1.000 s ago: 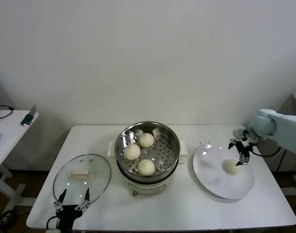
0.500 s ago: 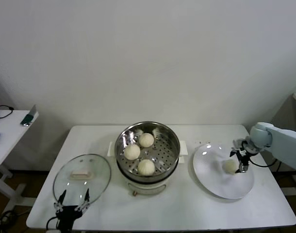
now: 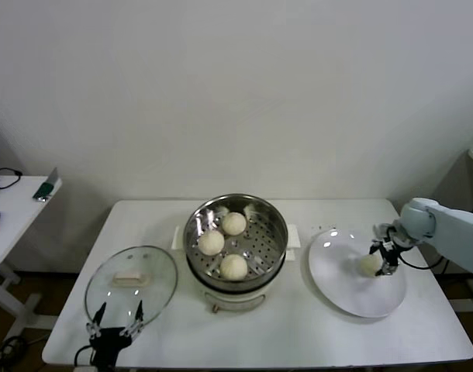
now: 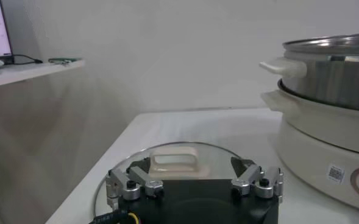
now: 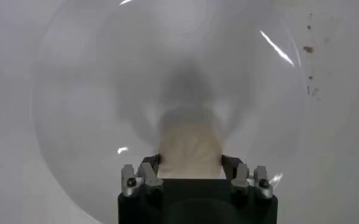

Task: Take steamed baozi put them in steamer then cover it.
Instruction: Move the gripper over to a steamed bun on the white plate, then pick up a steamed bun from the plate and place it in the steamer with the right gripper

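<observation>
My right gripper (image 3: 385, 259) is down on the flat round white plate (image 3: 341, 287), and its two fingers (image 5: 147, 176) are open just wide enough to sit on each side of the last small round cream-white baozi bun (image 3: 369, 264). In my right wrist view the bun (image 5: 190, 149) fills the gap between the fingers, but I cannot tell if they are squeezing it yet. The bun lies on the right part of the plate, near my gripper's side. The plate rests on the white table (image 3: 314, 329), just to the right of the round shiny steel steamer pot (image 3: 275, 229) on its cream-white base. Three more buns (image 3: 234, 223) sit inside the steamer on the tray with the little holes. My left gripper (image 3: 117, 320) waits at the front left edge of the table with its fingers (image 4: 129, 184) spread apart, holding nothing. It is just beside the round glass lid (image 3: 131, 279) with the cream handle, which lies flat on the table to the left of the steamer.
</observation>
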Robot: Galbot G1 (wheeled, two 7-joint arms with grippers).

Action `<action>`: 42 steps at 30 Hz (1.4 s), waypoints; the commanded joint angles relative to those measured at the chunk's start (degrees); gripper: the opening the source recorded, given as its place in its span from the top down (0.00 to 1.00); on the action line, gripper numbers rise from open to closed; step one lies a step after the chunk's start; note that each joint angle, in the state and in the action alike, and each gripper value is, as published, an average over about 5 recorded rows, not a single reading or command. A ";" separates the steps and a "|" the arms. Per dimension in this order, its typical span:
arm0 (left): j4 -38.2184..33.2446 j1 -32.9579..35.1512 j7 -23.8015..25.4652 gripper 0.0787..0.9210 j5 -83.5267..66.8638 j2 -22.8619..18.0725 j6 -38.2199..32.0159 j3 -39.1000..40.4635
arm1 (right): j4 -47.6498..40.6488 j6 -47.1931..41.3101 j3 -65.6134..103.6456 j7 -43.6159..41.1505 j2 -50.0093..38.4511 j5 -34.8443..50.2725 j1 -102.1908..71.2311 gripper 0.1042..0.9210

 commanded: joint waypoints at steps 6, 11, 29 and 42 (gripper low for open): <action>-0.31 -0.25 0.07 0.12 -0.03 0.24 0.20 0.49 | 12.17 -1.27 -29.11 -6.19 10.23 25.26 45.29 0.31; -0.66 -0.33 0.12 0.12 -0.34 0.82 0.30 0.52 | 17.23 -4.38 -30.34 -6.99 17.97 36.25 54.55 0.32; -2.63 0.11 0.38 0.12 -1.15 1.13 0.98 0.01 | 25.80 -15.80 -20.31 6.10 32.44 40.77 36.10 0.32; -2.88 0.31 0.28 0.12 -1.48 0.82 0.96 -0.25 | 19.06 -15.92 -21.19 7.19 33.96 32.77 28.35 0.32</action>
